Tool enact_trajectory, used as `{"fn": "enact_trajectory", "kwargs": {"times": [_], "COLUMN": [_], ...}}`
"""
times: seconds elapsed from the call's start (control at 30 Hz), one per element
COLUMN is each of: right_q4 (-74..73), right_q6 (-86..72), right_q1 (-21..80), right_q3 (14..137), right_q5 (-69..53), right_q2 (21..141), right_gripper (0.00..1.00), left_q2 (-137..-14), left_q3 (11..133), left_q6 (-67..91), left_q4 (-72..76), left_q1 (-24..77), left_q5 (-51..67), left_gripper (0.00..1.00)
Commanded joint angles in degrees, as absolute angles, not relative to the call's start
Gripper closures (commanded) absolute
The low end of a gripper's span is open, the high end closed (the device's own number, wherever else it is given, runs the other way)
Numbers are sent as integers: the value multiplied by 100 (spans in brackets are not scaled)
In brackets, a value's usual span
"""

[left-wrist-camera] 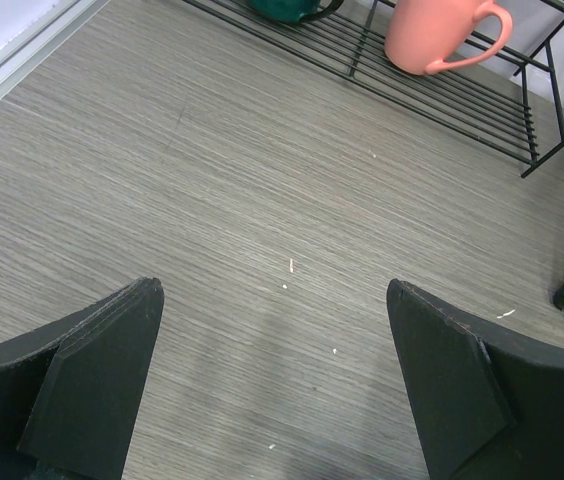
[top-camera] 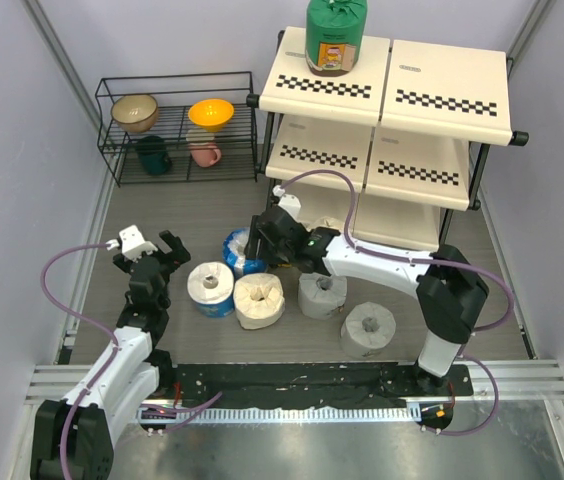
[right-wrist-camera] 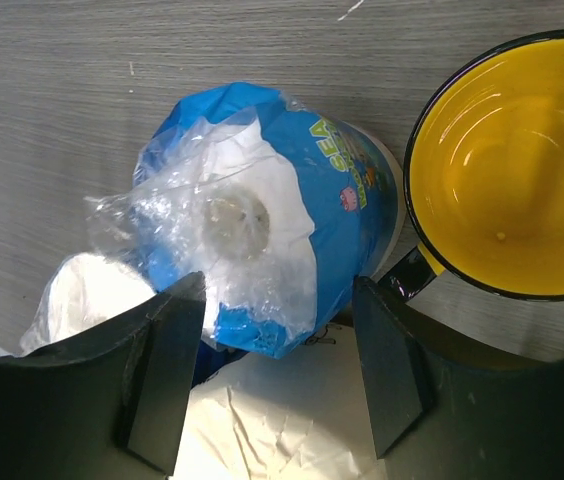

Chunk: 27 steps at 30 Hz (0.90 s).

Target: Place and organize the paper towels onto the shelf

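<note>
Paper towels [top-camera: 262,302] crowd the middle of the grey worktop [top-camera: 187,215], while a single green-wrapped roll [top-camera: 337,35] stands upright on the top tier of the shelf [top-camera: 442,100], on its left-hand panel, just right of the middle of the scene. Seen from above, a blue-and-white roll [top-camera: 210,288], a cream roll [top-camera: 259,300] and a grey-white roll [top-camera: 322,295] stand in a row, close together. A second grey-white roll [top-camera: 368,330] sits just nearer the arms' bases, and a blue-wrapped roll [top-camera: 237,250] sits just behind the row. The right gripper [right-wrist-camera: 277,345] reaches across to this blue-wrapped roll. Its jaws stand apart on either side of the roll's near end with a gap showing at one finger, so it straddles the roll rather than clamping it. Crinkled clear wrap bunches over the roll's hollow core. A yellow cup [right-wrist-camera: 507,160] with a black rim sits just beside the same roll. The left gripper [left-wrist-camera: 272,380] hangs above the worktop to the left of the cluster, jaws spread wide and gripping nothing. At the far left, a low black wire rack [top-camera: 175,128] carries a tan bowl [top-camera: 135,112], an orange bowl [top-camera: 211,112], a green mug [top-camera: 152,155] and a pink mug [left-wrist-camera: 442,35].
</note>
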State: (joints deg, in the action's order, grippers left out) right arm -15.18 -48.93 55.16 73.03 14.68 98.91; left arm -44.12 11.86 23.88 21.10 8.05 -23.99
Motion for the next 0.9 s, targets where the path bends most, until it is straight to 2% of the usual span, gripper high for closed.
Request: {"fn": "enact_trajectory", "kwargs": {"times": [0.0,0.87], "right_q4": [-1433,-1784], "right_q6": [-5080,-5115], "right_q1": [5520,5405], "right_q3": [7638,8138], "right_q5": [1626,1793], "right_q2": [10063,10977], "right_gripper": [35,43], "left_q2": [-4359,-4342], "left_q3": [1318,1310], "left_q6": [2452,2452], "left_q4": [2285,2285], "left_q1": [791,782], "left_q5": [-2496,-2487], "left_gripper": [0,0]}}
